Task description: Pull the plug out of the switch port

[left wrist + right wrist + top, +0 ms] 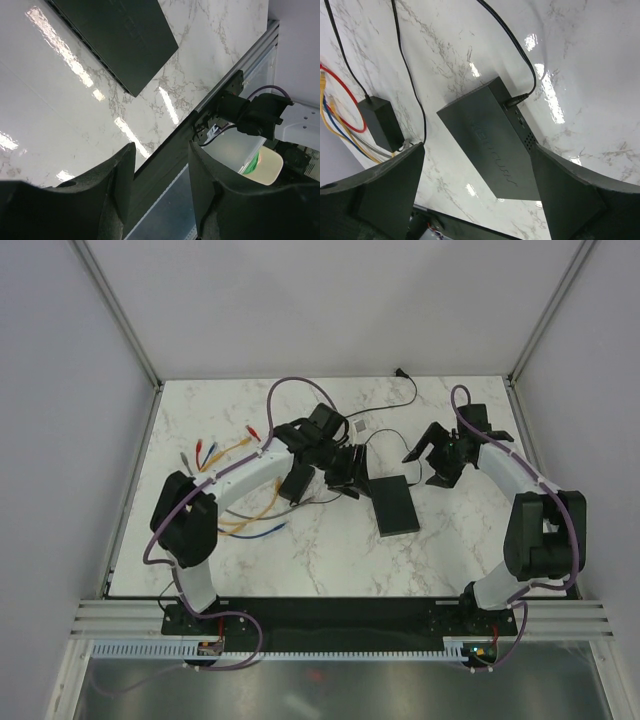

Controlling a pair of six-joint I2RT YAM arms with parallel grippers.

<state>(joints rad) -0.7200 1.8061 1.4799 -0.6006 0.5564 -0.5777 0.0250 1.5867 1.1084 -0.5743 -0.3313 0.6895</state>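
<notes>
The switch (395, 505) is a flat black box lying on the marble table; it also shows in the right wrist view (490, 145) and the left wrist view (117, 35). A black plug (516, 99) on a thin black cord sits in a socket on one of its side faces. My left gripper (350, 483) is open and empty, just left of the switch's far end. In its wrist view the gripper (161, 165) holds nothing. My right gripper (428, 468) is wide open and empty, above and right of the switch. Its wrist view (477, 152) looks down on the switch.
A smaller black power brick (381, 122) (297, 483) with its cord lies left of the switch, under my left arm. Loose red, yellow, blue and grey cables (235, 452) lie on the table's left half. A small white square (357, 427) lies at the back. The table's near rail (210, 100) shows.
</notes>
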